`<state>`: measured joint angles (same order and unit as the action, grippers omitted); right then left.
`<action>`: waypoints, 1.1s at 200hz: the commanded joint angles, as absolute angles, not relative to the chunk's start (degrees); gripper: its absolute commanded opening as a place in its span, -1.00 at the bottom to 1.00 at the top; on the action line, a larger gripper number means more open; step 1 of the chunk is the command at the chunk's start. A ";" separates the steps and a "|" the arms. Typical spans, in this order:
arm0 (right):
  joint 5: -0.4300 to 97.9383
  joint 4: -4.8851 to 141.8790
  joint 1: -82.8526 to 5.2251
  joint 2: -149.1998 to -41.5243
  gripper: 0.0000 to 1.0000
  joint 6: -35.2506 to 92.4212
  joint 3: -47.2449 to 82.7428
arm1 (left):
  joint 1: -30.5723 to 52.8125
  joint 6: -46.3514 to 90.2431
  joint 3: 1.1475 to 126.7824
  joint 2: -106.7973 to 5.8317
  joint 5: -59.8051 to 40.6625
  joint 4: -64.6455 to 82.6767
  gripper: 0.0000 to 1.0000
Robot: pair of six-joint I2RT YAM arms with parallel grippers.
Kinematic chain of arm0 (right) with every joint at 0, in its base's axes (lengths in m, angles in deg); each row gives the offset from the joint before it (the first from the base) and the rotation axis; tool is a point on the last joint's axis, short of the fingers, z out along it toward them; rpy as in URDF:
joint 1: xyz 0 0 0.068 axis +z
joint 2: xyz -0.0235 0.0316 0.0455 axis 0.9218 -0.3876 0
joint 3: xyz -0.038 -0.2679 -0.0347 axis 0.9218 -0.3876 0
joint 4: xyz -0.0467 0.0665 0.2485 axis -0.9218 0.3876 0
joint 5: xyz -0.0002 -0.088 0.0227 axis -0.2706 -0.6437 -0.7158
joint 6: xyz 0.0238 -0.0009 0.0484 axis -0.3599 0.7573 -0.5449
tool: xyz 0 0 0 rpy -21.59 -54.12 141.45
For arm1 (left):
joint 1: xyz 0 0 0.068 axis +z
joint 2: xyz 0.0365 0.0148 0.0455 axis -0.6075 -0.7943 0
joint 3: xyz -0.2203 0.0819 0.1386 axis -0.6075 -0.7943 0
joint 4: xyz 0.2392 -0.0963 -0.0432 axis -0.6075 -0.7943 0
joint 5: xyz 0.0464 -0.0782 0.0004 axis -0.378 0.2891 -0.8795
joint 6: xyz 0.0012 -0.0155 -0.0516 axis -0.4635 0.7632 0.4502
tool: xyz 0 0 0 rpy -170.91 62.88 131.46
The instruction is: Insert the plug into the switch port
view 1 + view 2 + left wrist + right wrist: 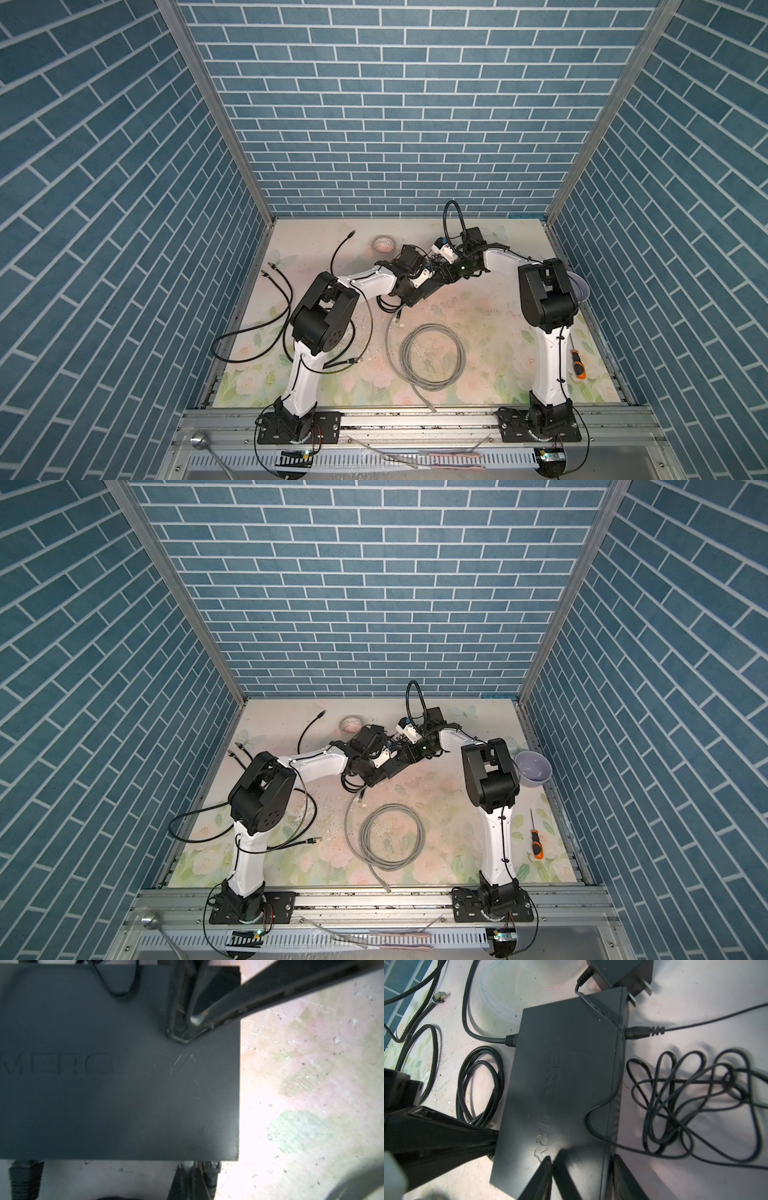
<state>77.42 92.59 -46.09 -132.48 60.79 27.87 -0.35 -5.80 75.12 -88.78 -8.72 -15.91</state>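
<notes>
Two arms, the left arm (365,279) and the right arm (500,259), bent toward each other in both top views, ends together at the upper middle of the floral table (490,324). The tips there were too small and crowded to read. A gray cable (405,355) lay coiled at the table's centre, a screwdriver (578,366) near the right edge, a bowl (534,771) just right of the right arm.

Right wrist view: the switch (560,1084) lay flat on the table, filling the frame's centre from bottom to top. The right gripper (582,1160) sat at the bottom edge, jaws part-way apart, straddling the switch's right edge. One finger was over the top face, the other just beside the edge, clamped on nothing that showed. The left gripper (492,1138) sat at lower left, jaws closed, tips touching the switch's left edge; what they pinched was hidden. A black plug (511,1040) sat in that left edge higher up; a power plug (639,1031) met the right edge. A thin cord (585,1124) draped over the switch's top toward a tangle at right. The power adapter (618,972) lay at the top, just beyond the switch's far end.

Left wrist view: the switch filled the left two thirds, raised lettering on top. The left fingers (179,1186) were pressed together at the bottom edge, tips at the switch's lower edge. One right finger (176,1007) had its tip over the top face, upper middle.
</notes>
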 commanded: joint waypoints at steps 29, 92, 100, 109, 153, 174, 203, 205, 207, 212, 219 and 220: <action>106.43 122.03 -27.86 -135.69 -0.11 64.74 20.57 | -1.97 -4.77 80.43 -95.58 -5.51 20.68 -1.00; 106.61 122.66 -27.21 -136.47 -0.11 65.62 20.71 | -1.88 -3.89 81.51 -96.51 -6.09 21.23 -1.00; 106.11 122.55 -27.30 -136.42 -0.11 65.59 20.73 | -1.88 -3.81 81.19 -96.25 -6.25 21.38 -1.00; 105.07 121.82 -27.50 -136.12 -0.11 64.84 20.58 | -1.86 -3.80 80.71 -95.93 -6.35 21.19 -1.00; 94.38 109.84 -35.36 -131.43 -0.06 50.80 17.17 | -1.55 -4.86 75.75 -91.56 -7.83 15.28 -1.00; 87.26 105.00 -40.09 -129.03 0.00 43.56 17.02 | -1.26 -4.85 74.85 -89.83 -7.72 9.64 -0.99; 77.06 101.62 -44.76 -127.20 0.11 35.99 18.82 | -1.26 -3.69 72.33 -87.61 -10.09 5.52 -0.88; 76.57 101.43 -45.06 -127.14 0.12 35.69 18.96 | -1.26 -3.64 72.04 -87.39 -10.40 5.57 -0.86; 76.16 101.32 -45.23 -127.10 0.13 35.40 19.08 | -1.26 -3.63 71.75 -87.18 -10.70 5.58 -0.84; 75.19 100.65 -45.89 -126.82 0.13 34.55 19.38 | -1.26 -3.75 71.13 -86.73 -11.44 5.53 -0.80; 73.99 100.20 -46.63 -126.50 0.14 33.50 19.78 | -1.26 -4.09 70.45 -86.09 -12.31 4.93 -0.74; 73.88 100.11 -46.72 -126.45 0.14 33.39 19.82 | -1.26 -4.16 70.45 -86.01 -12.37 4.82 -0.73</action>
<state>71.67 90.06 -47.36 -126.98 42.47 21.20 -0.50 -4.53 71.82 -87.54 -9.97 -9.79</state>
